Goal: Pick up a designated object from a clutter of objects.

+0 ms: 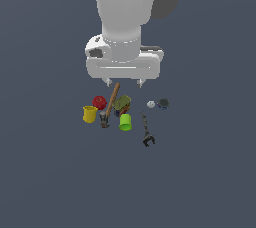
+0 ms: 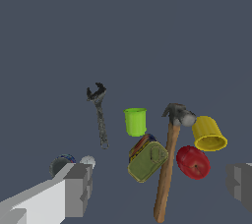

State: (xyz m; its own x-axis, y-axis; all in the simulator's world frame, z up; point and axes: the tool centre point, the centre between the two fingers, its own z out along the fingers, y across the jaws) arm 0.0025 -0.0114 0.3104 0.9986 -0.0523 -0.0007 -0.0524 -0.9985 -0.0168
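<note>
The gripper (image 1: pixel 123 82) hangs wide open and empty above the pile, because it has not grabbed anything, and the red apple (image 1: pixel 99 102) sits on the floor between the hammer (image 1: pixel 110 106) and the yellow cup (image 1: pixel 89 114).

A flat slate-grey floor (image 1: pixel 45 172) spreads under everything, matte and plain, one even bluish tone. The floor reaches every edge of the exterior view, and the wrist view shows the same.
</note>
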